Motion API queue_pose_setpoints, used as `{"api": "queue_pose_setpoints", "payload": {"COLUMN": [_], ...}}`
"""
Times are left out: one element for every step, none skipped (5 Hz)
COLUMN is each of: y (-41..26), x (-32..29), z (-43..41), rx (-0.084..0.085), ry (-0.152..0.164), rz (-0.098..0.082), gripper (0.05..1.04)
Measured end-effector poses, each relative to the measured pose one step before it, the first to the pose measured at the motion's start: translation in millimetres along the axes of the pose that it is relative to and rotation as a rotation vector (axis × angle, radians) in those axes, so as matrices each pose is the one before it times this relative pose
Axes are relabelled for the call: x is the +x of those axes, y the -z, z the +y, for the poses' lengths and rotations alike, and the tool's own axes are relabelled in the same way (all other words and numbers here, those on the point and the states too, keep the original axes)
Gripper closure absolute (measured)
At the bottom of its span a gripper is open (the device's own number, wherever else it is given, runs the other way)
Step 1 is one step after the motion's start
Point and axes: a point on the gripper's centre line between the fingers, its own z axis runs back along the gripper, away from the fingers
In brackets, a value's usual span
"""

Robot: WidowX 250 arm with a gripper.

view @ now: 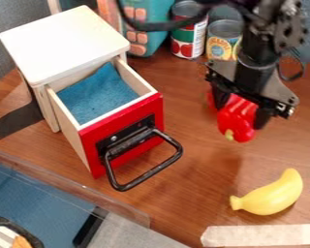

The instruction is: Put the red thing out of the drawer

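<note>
At the right of the view, the gripper [243, 110] hangs over the table, shut on a glossy red toy pepper [238, 125]. The pepper has a small yellow-green tip at its lower end and stands clear of the drawer, to its right. The drawer [122, 135] is pulled out of a small light wooden cabinet [64, 41]. It has a red front, a black loop handle and a blue cloth [96, 94] lying inside.
A yellow toy banana [269, 196] lies at the lower right, near white tape [268, 236]. Two cans [189, 34] and a teal object with orange squares [145, 29] stand at the back. The black drawer handle [147, 172] juts out over the table.
</note>
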Motion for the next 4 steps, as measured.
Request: {"api": "queue_pose_setpoints", "payload": {"y": [10.98, 11.30, 16.00, 1.72], "x": [2.53, -0.23, -4.79, 2.01], "z": [-5.44, -1.87, -2.67, -0.70], "rx": [0.0041, 0.0065, 0.0039, 0.0000], "ry": [0.0083, 0.0102, 0.0306, 0.0092], "rz": [0.0166, 0.0211, 0.0346, 0.0000], "gripper": [0.279, 0.279, 0.279, 0.279]}}
